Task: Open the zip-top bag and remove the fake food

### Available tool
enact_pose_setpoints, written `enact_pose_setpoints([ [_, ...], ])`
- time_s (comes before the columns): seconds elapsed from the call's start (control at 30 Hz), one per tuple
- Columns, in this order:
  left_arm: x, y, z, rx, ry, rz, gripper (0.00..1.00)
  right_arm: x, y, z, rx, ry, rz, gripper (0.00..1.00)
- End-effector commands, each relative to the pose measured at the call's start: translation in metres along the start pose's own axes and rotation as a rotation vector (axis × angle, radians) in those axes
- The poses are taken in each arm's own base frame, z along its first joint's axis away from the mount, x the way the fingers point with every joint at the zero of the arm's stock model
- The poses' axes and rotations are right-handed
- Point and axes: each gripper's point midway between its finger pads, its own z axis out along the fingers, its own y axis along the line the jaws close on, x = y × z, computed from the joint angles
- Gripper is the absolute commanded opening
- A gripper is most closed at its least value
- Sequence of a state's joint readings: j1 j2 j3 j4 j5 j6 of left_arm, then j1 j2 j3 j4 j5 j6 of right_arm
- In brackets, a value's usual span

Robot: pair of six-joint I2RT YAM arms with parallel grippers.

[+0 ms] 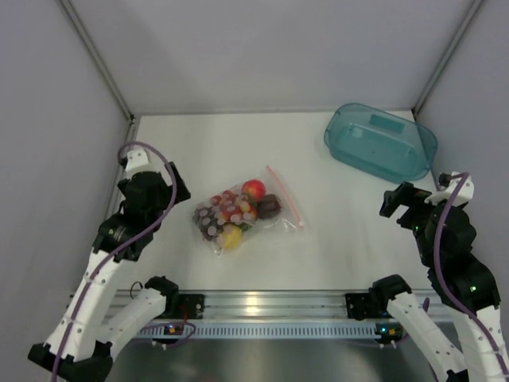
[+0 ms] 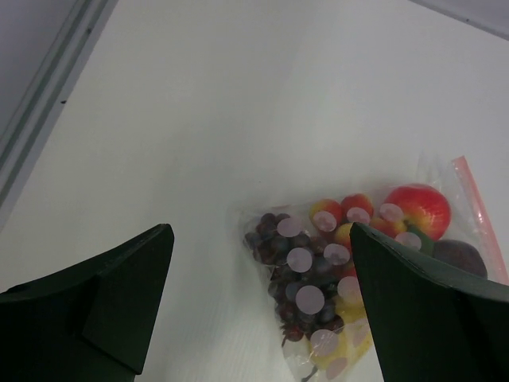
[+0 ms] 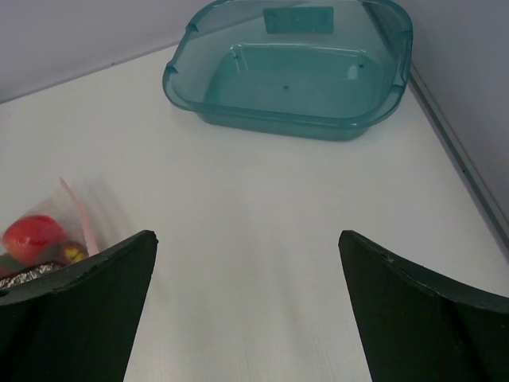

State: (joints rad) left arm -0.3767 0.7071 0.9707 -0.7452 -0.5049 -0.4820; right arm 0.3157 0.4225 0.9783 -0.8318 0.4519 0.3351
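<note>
The zip-top bag (image 1: pixel 248 212) lies mid-bench (image 1: pixel 334 239) with the fake food (image 1: pixel 235 213) inside. The left end effector (image 2: pixel 260 263), by the left edge, is wide open and holds nothing. The right end effector (image 3: pixel 246 302), by the right edge, is wide open and empty too.

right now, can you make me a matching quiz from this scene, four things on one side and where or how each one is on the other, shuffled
Things:
1. zip-top bag
2. teal tub
3. red apple
4. left end effector

Places or states:
a. empty, at the far right of the table
b. open, holding nothing, left of the bag
c. lying mid-table with fake food inside
d. inside the bag, near the pink zip strip

Pairs: 1-c, 2-a, 3-d, 4-b
</note>
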Motion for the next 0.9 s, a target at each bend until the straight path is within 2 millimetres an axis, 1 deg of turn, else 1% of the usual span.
enact_pose_setpoints([
  [0.0, -0.012, -0.041, 0.015, 0.093, 0.053, -0.034, 0.98, 0.002, 0.006, 0.003, -0.016, 0.032, -0.001, 0.99],
  [0.03, -0.011, -0.048, 0.019, 0.107, 0.076, -0.036, 0.98, 0.006, 0.009, 0.003, -0.035, 0.048, -0.006, 0.99],
  [0.07, -0.007, -0.063, 0.029, 0.125, 0.128, -0.034, 0.98, 0.008, 0.01, 0.004, -0.04, 0.054, -0.01, 0.99],
  [0.17, -0.001, -0.077, 0.046, 0.118, 0.184, -0.039, 0.97, 0.015, 0.011, 0.004, -0.051, 0.077, -0.013, 1.0],
  [0.2, 0.003, -0.085, 0.059, 0.09, 0.204, -0.009, 0.97, 0.017, 0.011, 0.003, -0.054, 0.083, -0.014, 0.99],
  [0.27, 0.01, -0.097, 0.069, 0.076, 0.222, 0.045, 0.97, 0.019, 0.011, 0.002, -0.057, 0.091, -0.005, 1.0],
  [0.3, 0.017, -0.111, 0.079, 0.056, 0.238, 0.098, 0.97, 0.02, 0.012, 0.001, -0.065, 0.092, -0.005, 0.99],
  [0.37, 0.025, -0.123, 0.087, 0.027, 0.25, 0.166, 0.97, 0.021, 0.014, 0.0, -0.076, 0.097, 0.003, 0.99],
  [0.4, 0.034, -0.137, 0.092, 0.003, 0.256, 0.233, 0.97, 0.021, 0.014, -0.002, -0.078, 0.095, 0.007, 0.99],
  [0.47, 0.043, -0.151, 0.098, -0.021, 0.261, 0.306, 0.97, 0.023, 0.016, -0.002, -0.09, 0.103, 0.014, 0.99],
  [0.5, 0.051, -0.164, 0.095, -0.008, 0.267, 0.35, 0.97, 0.024, 0.016, -0.002, -0.094, 0.104, 0.016, 1.0],
  [0.53, 0.059, -0.175, 0.106, -0.032, 0.278, 0.396, 0.97, 0.027, 0.019, -0.003, -0.107, 0.113, 0.018, 0.99],
  [0.57, 0.064, -0.179, 0.108, -0.042, 0.285, 0.435, 0.97, 0.028, 0.02, -0.003, -0.114, 0.117, 0.02, 0.99],
  [0.6, 0.071, -0.19, 0.108, -0.043, 0.282, 0.472, 0.97, 0.029, 0.021, -0.003, -0.117, 0.12, 0.019, 0.99],
  [0.63, 0.085, -0.191, 0.116, -0.083, 0.296, 0.532, 0.97, 0.032, 0.021, -0.002, -0.124, 0.129, 0.018, 0.99],
  [0.67, 0.087, -0.207, 0.114, -0.062, 0.283, 0.553, 0.97, 0.033, 0.022, -0.002, -0.125, 0.13, 0.014, 0.99],
  [0.73, 0.098, -0.22, 0.114, -0.054, 0.285, 0.586, 0.97, 0.034, 0.023, -0.002, -0.133, 0.134, 0.017, 0.99],
  [0.77, 0.107, -0.229, 0.119, -0.054, 0.288, 0.599, 0.97, 0.036, 0.022, -0.002, -0.134, 0.137, 0.013, 0.99],
  [0.8, 0.113, -0.238, 0.116, -0.035, 0.288, 0.611, 0.97, 0.037, 0.024, -0.003, -0.146, 0.141, 0.012, 0.99],
  [0.83, 0.122, -0.249, 0.117, -0.025, 0.29, 0.623, 0.97, 0.038, 0.024, -0.002, -0.147, 0.143, 0.01, 0.99],
  [0.87, 0.128, -0.248, 0.121, -0.034, 0.296, 0.633, 0.97, 0.038, 0.025, -0.002, -0.15, 0.143, 0.009, 0.99],
])
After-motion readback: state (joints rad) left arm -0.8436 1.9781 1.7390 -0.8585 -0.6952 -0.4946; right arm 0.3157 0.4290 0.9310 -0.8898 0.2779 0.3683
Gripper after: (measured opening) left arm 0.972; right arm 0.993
